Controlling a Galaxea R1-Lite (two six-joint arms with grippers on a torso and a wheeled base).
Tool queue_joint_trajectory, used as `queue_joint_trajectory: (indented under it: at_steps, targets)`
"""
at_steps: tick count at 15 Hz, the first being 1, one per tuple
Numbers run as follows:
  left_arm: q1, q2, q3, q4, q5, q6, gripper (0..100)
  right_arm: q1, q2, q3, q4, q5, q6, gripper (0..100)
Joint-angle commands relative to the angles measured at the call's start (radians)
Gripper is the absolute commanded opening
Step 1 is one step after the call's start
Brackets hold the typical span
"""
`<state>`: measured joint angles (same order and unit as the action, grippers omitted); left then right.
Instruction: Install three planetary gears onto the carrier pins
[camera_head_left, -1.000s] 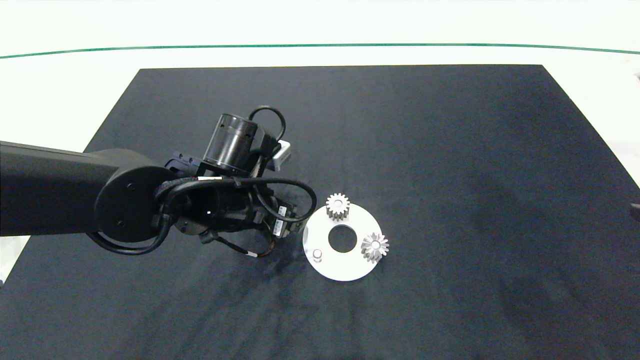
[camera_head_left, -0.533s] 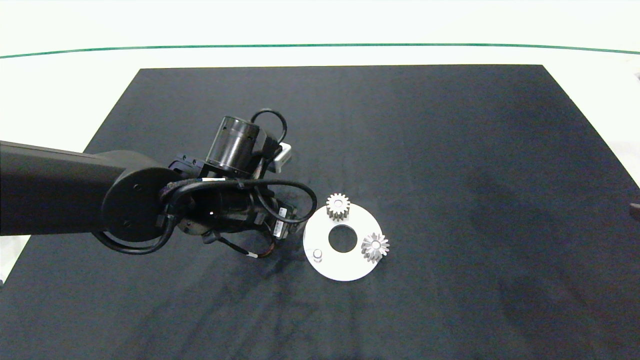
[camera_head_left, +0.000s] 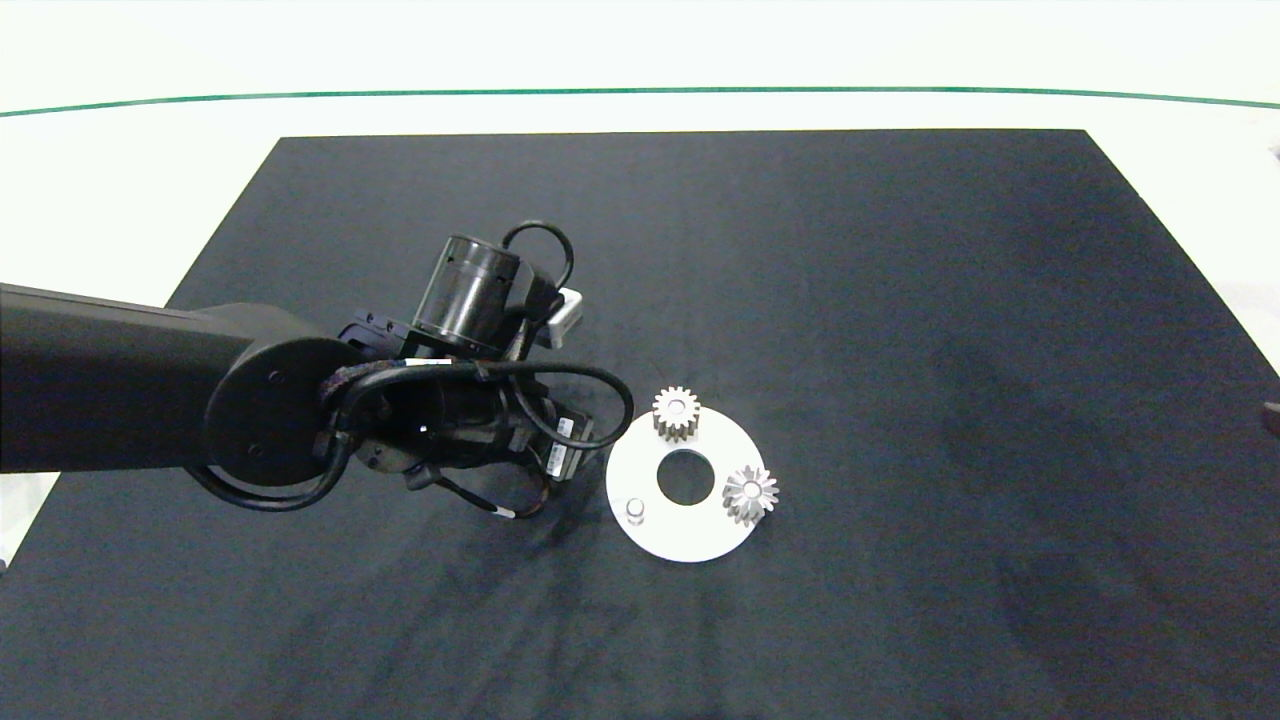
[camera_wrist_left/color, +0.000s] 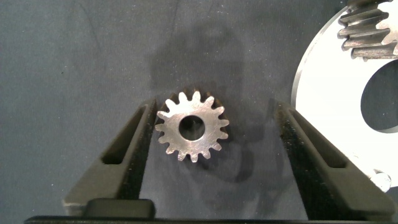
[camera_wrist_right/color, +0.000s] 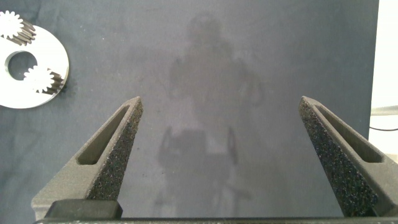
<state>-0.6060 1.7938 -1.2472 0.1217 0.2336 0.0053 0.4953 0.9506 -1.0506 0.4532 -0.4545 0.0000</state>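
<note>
Over the last second the left arm has crept a touch toward the white disc (camera_head_left: 690, 545) and settled, so the left gripper (camera_wrist_left/color: 211, 134) now hangs with fingers spread around the third gear (camera_wrist_left/color: 192, 127), which lies flat on the dark tabletop (camera_head_left: 900, 300) at the disc's 9 o'clock; I judge the pick-up is about to begin. Count: three planetary gears, two seated, at 12 o'clock (camera_head_left: 676, 412) and 3 o'clock (camera_head_left: 749, 493), and three carrier pins, one bare pin (camera_head_left: 634, 510) at 8 o'clock. The right gripper (camera_wrist_right/color: 221, 155) is spread wide over bare cloth, well away.
</note>
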Motion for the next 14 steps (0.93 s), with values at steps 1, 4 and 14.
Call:
queue_joint_trajectory:
  at_steps: [1, 4, 14]
  targets:
    - [0.003, -0.001, 0.002, -0.001, 0.001, -0.008, 68, 0.000, -0.003, -0.002, 0.002, -0.003, 0.000, 100]
    - [0.005, -0.001, 0.002, -0.001, 0.003, -0.008, 62, 0.000, -0.003, -0.002, 0.002, -0.001, -0.002, 100]
    - [0.003, -0.005, 0.017, -0.020, 0.004, -0.019, 58, 0.000, -0.001, -0.002, 0.001, -0.001, -0.002, 100]
